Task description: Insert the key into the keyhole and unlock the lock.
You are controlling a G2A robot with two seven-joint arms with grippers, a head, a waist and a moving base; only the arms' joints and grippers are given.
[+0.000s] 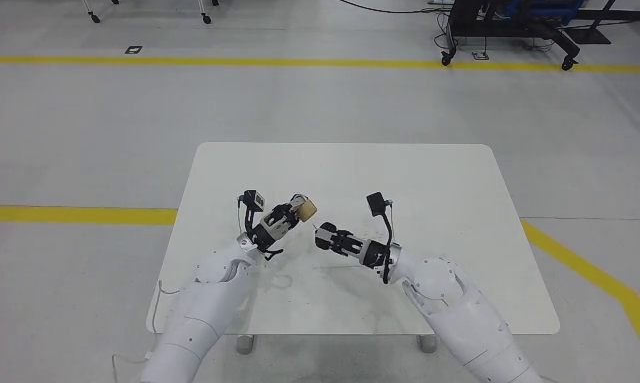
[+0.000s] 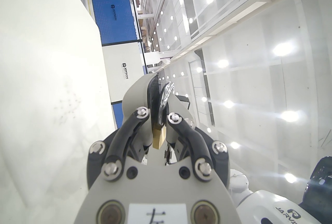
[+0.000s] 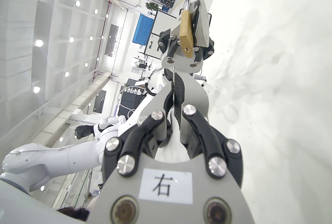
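My left gripper (image 1: 297,212) is shut on a brass padlock (image 1: 309,207), held above the white table (image 1: 450,183) near its middle. In the left wrist view the fingers (image 2: 137,95) clamp the padlock (image 2: 158,138) flat, its steel shackle (image 2: 166,94) pointing outward. My right gripper (image 1: 325,237) is just right of it, shut on a thin metal key (image 3: 173,77). In the right wrist view the key tip points at the padlock (image 3: 187,30), a little short of its keyhole (image 3: 186,49).
Both grippers hang over the table, which has bare surface all around them. Yellow floor lines (image 1: 300,61) run behind and beside the table. Wheeled racks (image 1: 510,23) stand far back on the floor.
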